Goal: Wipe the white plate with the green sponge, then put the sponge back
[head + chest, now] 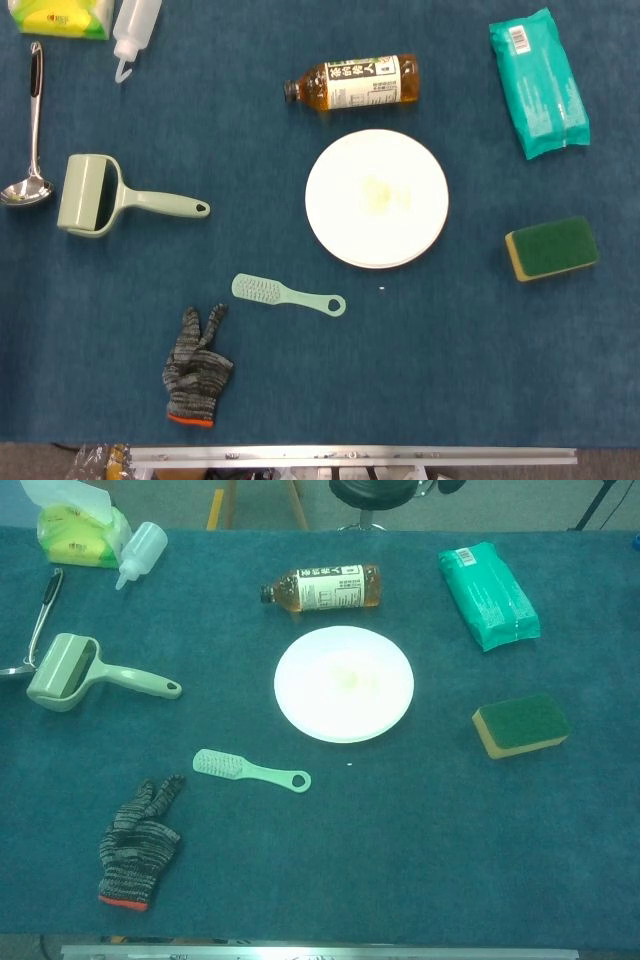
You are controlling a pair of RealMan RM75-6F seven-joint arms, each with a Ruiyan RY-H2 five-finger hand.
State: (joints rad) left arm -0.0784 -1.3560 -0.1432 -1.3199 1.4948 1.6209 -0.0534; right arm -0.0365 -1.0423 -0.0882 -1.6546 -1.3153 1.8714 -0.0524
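The white plate [377, 198] [344, 683] lies flat at the middle of the blue table, with a faint yellowish smear at its centre. To its right sits the green sponge [551, 247] [521, 724], green face up over a yellow base, alone on the cloth. Neither hand shows in the head view or the chest view.
A tea bottle [351, 82] lies behind the plate and a teal wipes pack [538, 82] at the back right. Left of the plate are a pale green brush [287, 294], a knit glove [196, 368], a lint roller [110, 195], a ladle [30, 130], a squeeze bottle [134, 30] and a yellow pack [62, 17].
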